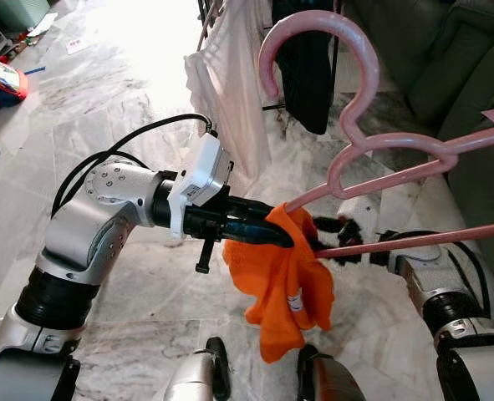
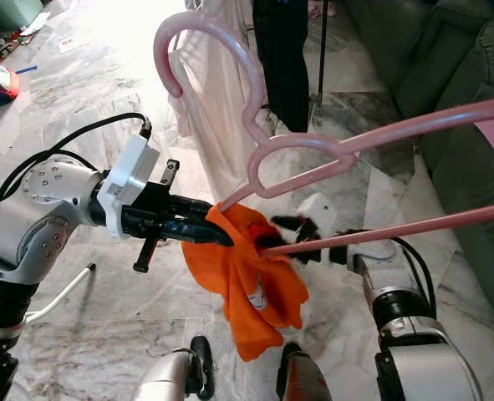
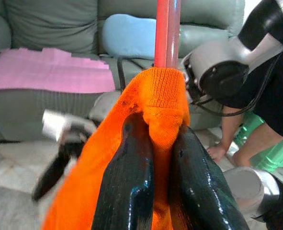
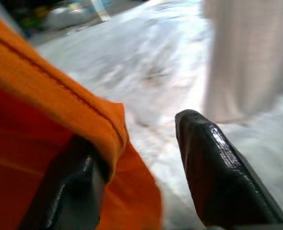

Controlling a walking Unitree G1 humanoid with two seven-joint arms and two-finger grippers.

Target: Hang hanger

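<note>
A pink plastic hanger (image 1: pixel 380 146) reaches in from the right, tilted, with its hook (image 1: pixel 313 29) raised toward the drying rack. An orange cloth (image 1: pixel 288 284) hangs off the hanger's left end. My left gripper (image 1: pixel 284 238) is shut on a fold of that cloth, just below the hanger's tip; the left wrist view has the fold pinched between the fingers (image 3: pixel 131 177). Just right of the cloth, by the hanger's lower bar (image 2: pixel 397 230), my right gripper (image 2: pixel 301 238) is open. The cloth's edge (image 4: pixel 60 91) drapes over one of its fingers.
A drying rack behind holds a white garment (image 1: pixel 230 92) and a black garment (image 1: pixel 305 67). A green sofa (image 1: pixel 472 75) fills the right side, with a pink cloth (image 3: pixel 50 72) on it. Toys (image 1: pixel 0 79) lie far left on the marble floor. A person's leg (image 3: pixel 256 139) stands close.
</note>
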